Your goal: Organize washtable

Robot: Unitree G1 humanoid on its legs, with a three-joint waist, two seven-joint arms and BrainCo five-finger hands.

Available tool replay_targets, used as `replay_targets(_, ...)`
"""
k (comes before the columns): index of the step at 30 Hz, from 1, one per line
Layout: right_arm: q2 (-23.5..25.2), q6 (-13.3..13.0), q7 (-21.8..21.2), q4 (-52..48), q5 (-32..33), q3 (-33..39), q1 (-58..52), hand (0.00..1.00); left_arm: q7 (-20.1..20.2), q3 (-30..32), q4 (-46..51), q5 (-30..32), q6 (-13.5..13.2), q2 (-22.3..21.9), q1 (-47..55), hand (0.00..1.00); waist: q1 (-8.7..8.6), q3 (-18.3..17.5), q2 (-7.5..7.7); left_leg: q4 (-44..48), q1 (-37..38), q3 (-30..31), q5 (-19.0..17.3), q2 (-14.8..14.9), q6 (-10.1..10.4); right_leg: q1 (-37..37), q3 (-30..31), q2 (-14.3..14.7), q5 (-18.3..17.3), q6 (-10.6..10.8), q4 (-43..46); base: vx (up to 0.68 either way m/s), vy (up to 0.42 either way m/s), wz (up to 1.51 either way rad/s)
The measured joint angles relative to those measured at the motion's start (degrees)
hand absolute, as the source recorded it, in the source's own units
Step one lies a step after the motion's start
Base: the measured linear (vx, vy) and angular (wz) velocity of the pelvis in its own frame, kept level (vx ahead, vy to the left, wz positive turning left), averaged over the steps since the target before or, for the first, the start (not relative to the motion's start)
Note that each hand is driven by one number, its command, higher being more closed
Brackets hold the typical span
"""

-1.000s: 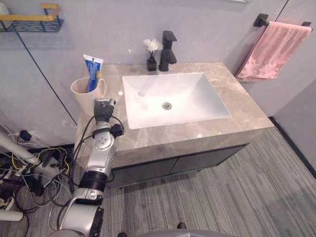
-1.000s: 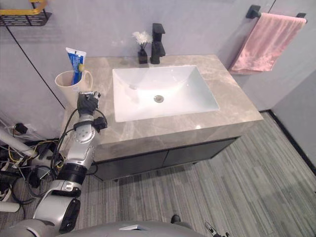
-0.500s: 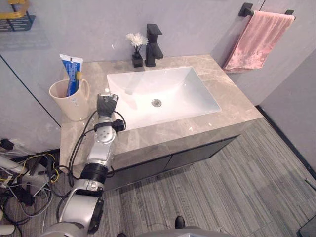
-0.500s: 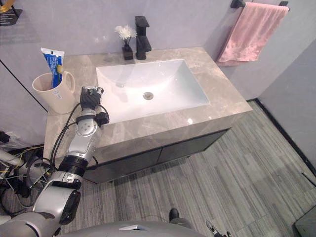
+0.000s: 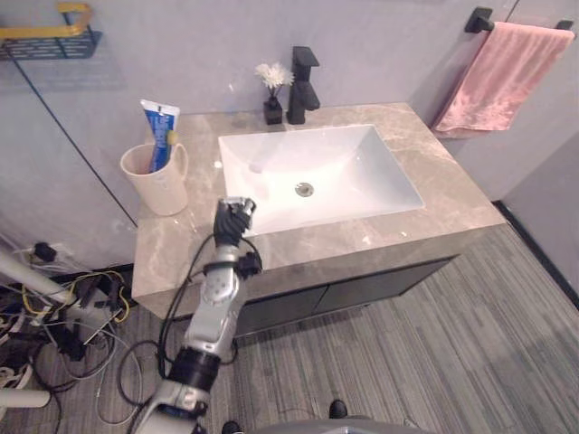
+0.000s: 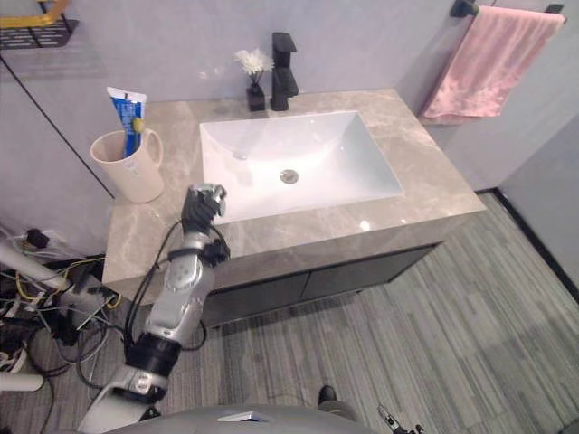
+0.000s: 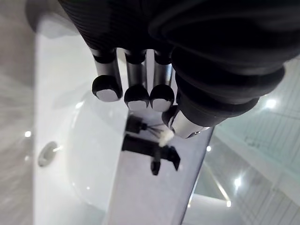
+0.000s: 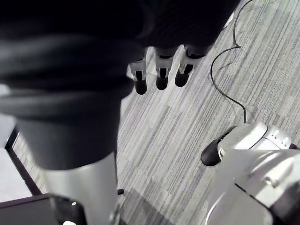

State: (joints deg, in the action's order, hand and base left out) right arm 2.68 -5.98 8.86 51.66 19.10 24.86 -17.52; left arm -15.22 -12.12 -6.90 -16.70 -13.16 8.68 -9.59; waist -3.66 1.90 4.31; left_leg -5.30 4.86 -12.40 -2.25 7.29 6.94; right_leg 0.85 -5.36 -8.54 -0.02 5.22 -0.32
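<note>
Beside sink [image 5: 256, 155], left hand [image 5: 233, 218] fingers [image 7: 107, 88] curled, empty.

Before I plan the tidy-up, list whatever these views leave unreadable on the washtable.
Cup: both eye views, its wall hides the toothpaste tube's lower end; the yellow-tipped item beside it is too small to identify.
Wall shelf: left eye view, cut off by the left edge; contents unseen.
Counter under left robot hand: eye views, the hand covers it.
</note>
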Motion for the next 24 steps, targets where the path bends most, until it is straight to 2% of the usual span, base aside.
replay_targets(3, 0.0, 0.0, 0.0, -0.1, 0.0, -0.1, 0.0, 0.0, 1.4, -1.3, 0.8, -1.0, -0.6, -0.1, 1.9, 1.0, 1.16, -0.1, -0.2, 0.0, -0.3, 0.4, 0.3, 0.2, 0.1, 0.0, -0.3, 0.1, 0.0, 0.0, 0.4, -0.03, -0.007, 0.1)
replay_targets(6, -0.1, -0.1, 0.0, -0.1, 0.0, -1.2, 0.0, 0.0, 2.1, -1.2, 2.6, -2.2, -0.7, -0.1, 4.4, 1.0, 1.14, -0.2, -0.08, 0.0, -0.4, 1.0, 0.5, 0.3, 0.0, 0.0, -0.7, 0.0, 0.0, 0.1, 1.1, -0.05, -0.001, 0.05)
replay_targets(10, -0.1, -0.1, 0.0, 0.0, 0.0, -2.3, -0.2, 0.0, 2.1, 0.4, 5.1, -2.0, -0.8, 0.4, 5.9, 1.0, 1.17, -0.9, 0.92, 0.0, -0.6, 1.7, 1.1, 0.0, 0.0, 0.0, -1.3, -0.3, -0.6, 0.9, 1.1, -0.04, -0.016, 0.07)
replay_targets(12, -0.1, -0.2, 0.1, 0.0, 0.0, -2.3, -0.2, 0.0, 1.8, 3.3, 6.5, -2.0, -1.1, 0.4, 5.9, 1.0, 1.18, -1.1, 1.22, -0.1, -0.7, 2.0, 1.6, 0.1, 0.2, 0.0, -1.6, -0.3, -0.9, 1.3, 1.1, -0.05, -0.038, 0.08)
replay_targets(16, -0.1, -0.2, 0.0, 0.3, 0.0, -2.3, -0.4, 0.0, -0.1, 9.1, 8.5, -0.9, -1.3, 0.2, 6.0, 1.0, 1.14, -1.3, 0.53, -0.6, -1.5, 2.4, 1.9, 0.2, 0.3, 0.1, -1.5, -0.2, -1.5, 1.9, 1.1, -0.07, -0.022, 0.06)
replay_targets(17, -0.1, -0.1, 0.0, 0.9, 0.0, -2.3, -1.1, 0.0, -0.8, 11.2, 10.7, -0.3, -1.3, -0.4, 6.1, 1.0, 1.23, -1.5, 0.6, -0.7, -1.9, 2.9, 1.7, 0.1, 0.5, 0.1, -1.7, -0.2, -3.0, 2.4, 1.3, -0.03, -0.014, 0.22)
replay_targets(20, -0.1, 0.0, -0.1, 1.0, -0.1, -2.1, -2.1, 0.0, -2.6, 16.0, 13.2, 1.8, -2.3, -0.4, 7.5, 1.0, 1.59, -1.6, 0.63, -0.6, -1.4, 3.0, 1.9, 0.2, 0.4, -0.3, -1.7, -0.1, -2.6, 2.4, 1.6, 0.03, -0.012, 0.06)
replay_targets(24, 0.1, 0.0, -0.6, 0.8, -0.1, -2.4, -1.9, 0.0, -4.5, 20.0, 11.4, 3.1, -2.3, 1.5, 7.0, 1.0, 2.16, -2.4, 1.62, -0.1, -1.3, 3.0, 1.9, 0.2, 0.4, -0.6, -1.9, -0.1, -2.1, 2.2, 0.8, 0.06, -0.002, 0.03)
